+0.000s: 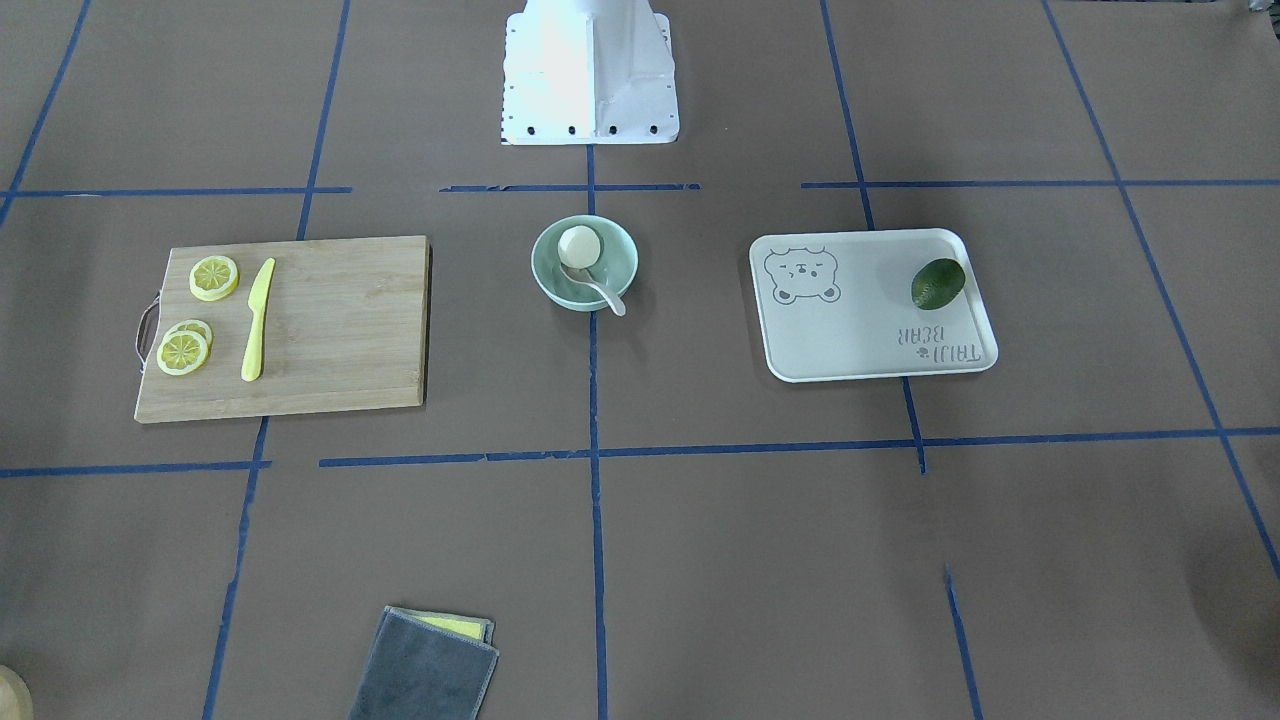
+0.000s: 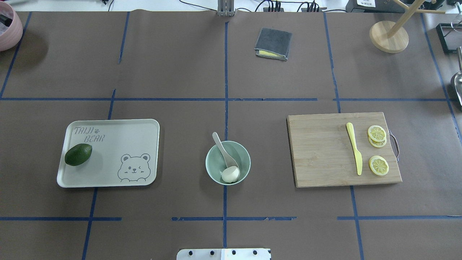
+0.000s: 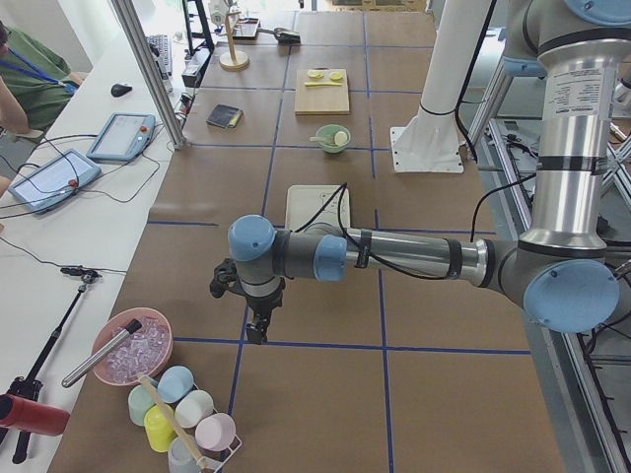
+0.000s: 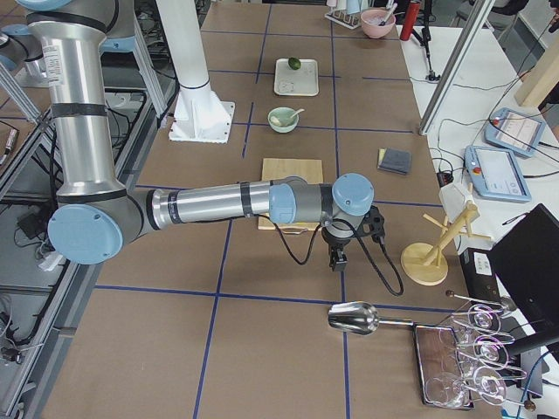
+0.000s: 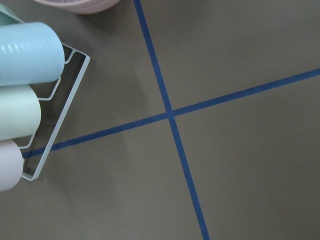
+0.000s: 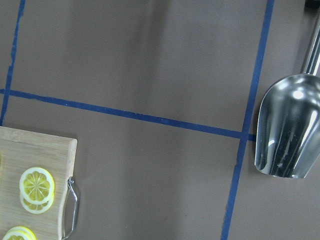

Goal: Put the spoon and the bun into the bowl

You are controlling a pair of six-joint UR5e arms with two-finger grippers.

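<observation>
Midway between the left and right edges of the desk, the bowl [image 2: 243, 155] is standing upright with both task items inside it. The bun [image 2: 231, 174] is sitting against the bowl wall on the side nearest the robot's edge. The spoon [image 2: 224, 151] is lying with its scoop down in the bowl, against the bun. Its handle is leaning over the far rim, pointing toward the operators' edge and slightly toward the left edge.

The left end effector [image 3: 255, 335] is hanging fingers-down over bare desk near the left edge, close to a rack of cups [image 5: 25, 55] and well apart from the bowl. The right end effector [image 4: 335, 264] is hanging likewise near the right edge, between the board [image 2: 325, 155] and a metal scoop [image 6: 287, 125]. Neither is showing in the overhead or front view, and each wrist camera is showing the desk below and things on it. How far the jaws are parted therefore cannot be told. Since both task items are lying in the bowl, neither end effector is carrying one.

Judged from this layout, both placing steps are complete and the task is standing at its end. No further pick is being called for. Any next move is calling only for keeping both arms clear of the bowl, since a knock on the overhanging handle could tip the spoon out.
</observation>
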